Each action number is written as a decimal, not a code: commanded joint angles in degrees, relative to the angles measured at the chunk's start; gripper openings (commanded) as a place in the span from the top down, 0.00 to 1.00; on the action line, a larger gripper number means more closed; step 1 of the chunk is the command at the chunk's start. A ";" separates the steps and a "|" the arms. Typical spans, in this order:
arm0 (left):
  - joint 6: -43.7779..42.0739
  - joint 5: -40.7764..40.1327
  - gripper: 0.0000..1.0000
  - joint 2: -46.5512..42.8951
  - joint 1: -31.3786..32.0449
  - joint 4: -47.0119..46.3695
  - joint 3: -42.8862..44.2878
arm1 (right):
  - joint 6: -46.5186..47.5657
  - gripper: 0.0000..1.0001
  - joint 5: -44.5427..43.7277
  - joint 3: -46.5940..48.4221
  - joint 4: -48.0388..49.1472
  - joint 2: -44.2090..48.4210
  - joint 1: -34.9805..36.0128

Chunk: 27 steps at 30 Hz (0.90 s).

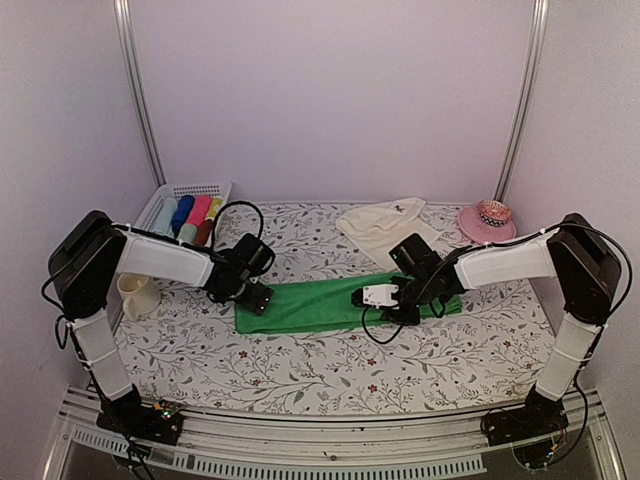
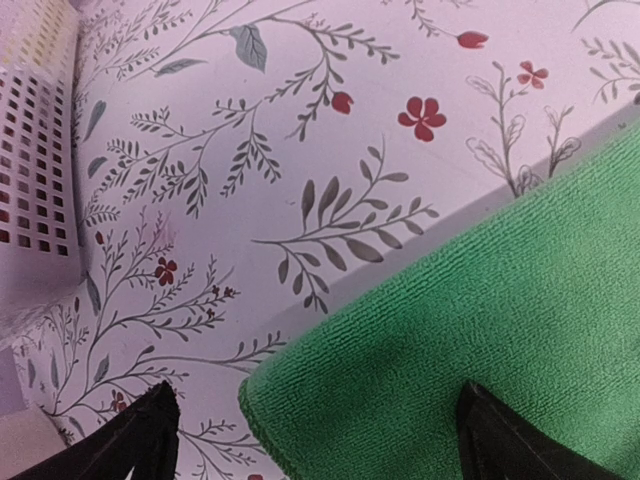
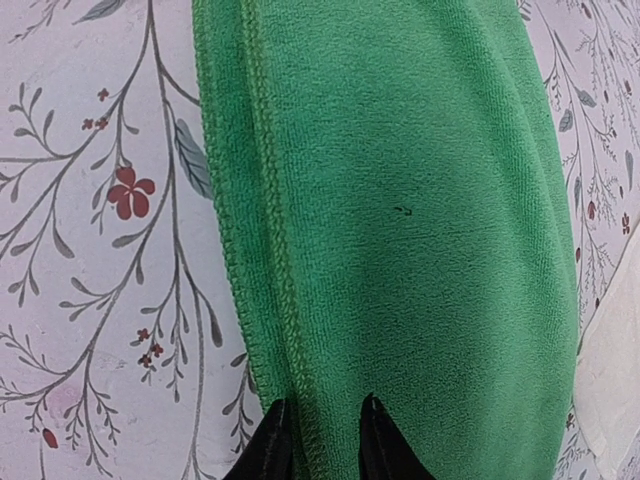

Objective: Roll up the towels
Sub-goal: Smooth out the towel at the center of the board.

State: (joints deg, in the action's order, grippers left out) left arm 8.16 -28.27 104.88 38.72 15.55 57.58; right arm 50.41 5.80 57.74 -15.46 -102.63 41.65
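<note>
The bright green towel (image 1: 315,303) lies folded into a long strip across the middle of the table. My left gripper (image 1: 256,298) is at its left end. In the left wrist view the fingers (image 2: 150,435) stand wide apart, with the green towel's corner (image 2: 420,350) between them, so the left gripper (image 2: 320,445) is open. My right gripper (image 1: 368,300) is over the towel's right part. In the right wrist view it (image 3: 322,450) is part open over the hemmed near edge of the green towel (image 3: 400,200). The cream-white towel (image 1: 385,225) lies loose at the back.
A white basket (image 1: 170,195) with coloured rolls stands at the back left, and its wall shows in the left wrist view (image 2: 35,170). A cream cup (image 1: 137,295) is at the left edge. A pink dish (image 1: 487,222) is at the back right.
</note>
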 commanded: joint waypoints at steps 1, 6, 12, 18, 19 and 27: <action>-0.10 1.73 0.03 0.59 -0.32 0.25 -1.59 | -0.14 0.78 0.76 0.27 -0.83 -0.96 0.45; -0.08 1.75 0.03 0.59 -0.31 0.07 -1.77 | -0.90 0.80 -0.40 0.77 -0.71 -2.24 0.45; -0.12 1.65 0.03 0.89 -0.36 -0.13 -1.86 | -1.02 0.91 -0.12 0.72 -0.71 -2.11 0.51; -0.12 1.54 0.03 1.26 -0.34 -0.07 -1.86 | -0.81 0.94 0.87 0.45 -1.50 -0.31 0.50; -0.16 1.47 0.03 1.22 -0.33 0.00 -1.86 | -0.72 0.94 1.10 0.45 -1.76 -0.10 0.46; -0.08 1.42 0.03 1.34 -0.34 0.15 -1.86 | -0.64 0.96 1.10 0.78 -2.54 -0.02 0.45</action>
State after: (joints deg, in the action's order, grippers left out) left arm 8.16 -28.29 104.75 38.72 15.00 57.21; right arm 50.13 6.28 57.76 -16.29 -103.92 41.69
